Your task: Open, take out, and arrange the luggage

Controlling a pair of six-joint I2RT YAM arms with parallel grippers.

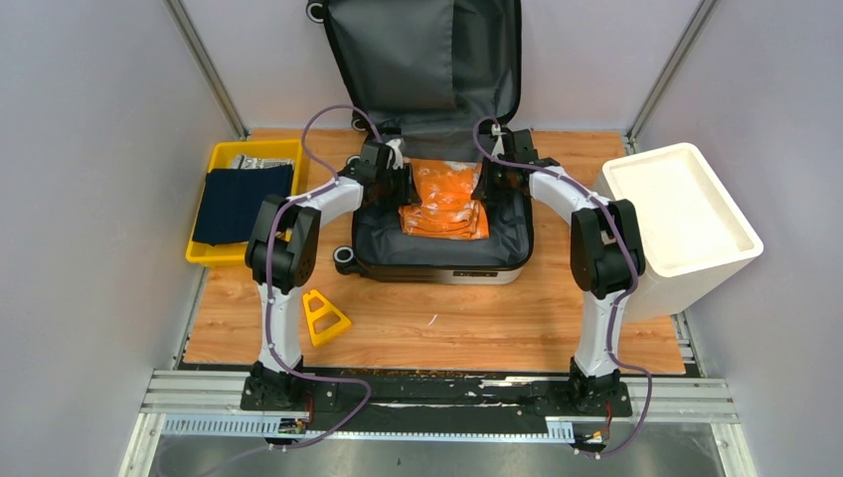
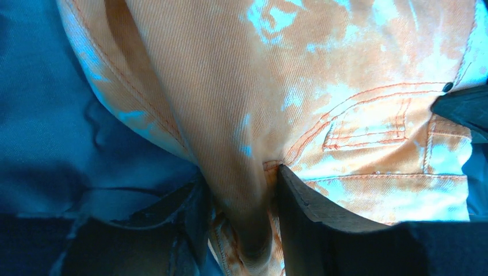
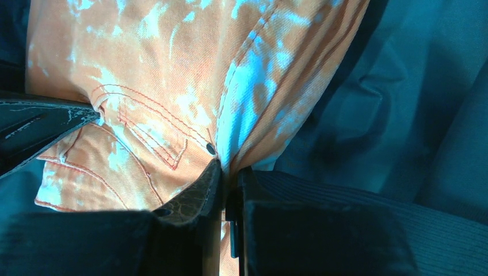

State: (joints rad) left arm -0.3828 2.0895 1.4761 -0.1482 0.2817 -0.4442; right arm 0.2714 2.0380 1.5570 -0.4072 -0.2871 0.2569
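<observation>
Top external: the luggage (image 1: pixel 437 266) lies open on the worktop (image 1: pixel 447 328), left gripper (image 2: pixel 241 190) still closing on a fold of the orange garment (image 1: pixel 447 204) inside, right gripper pinching another. Best raise both together, level, clearing the rim.

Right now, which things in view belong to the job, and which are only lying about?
Job: luggage, orange garment inside it, left gripper and right gripper, the right shut on the garment, the left still closing on it.

Lying about, it seems: yellow tray with navy cloth, white bin, yellow triangle piece.

White arms (image 1: pixel 281 333), black joints (image 1: pixel 281 243); black end effectors (image 2: pixel 239 184); purple cables (image 1: pixel 328 111).
</observation>
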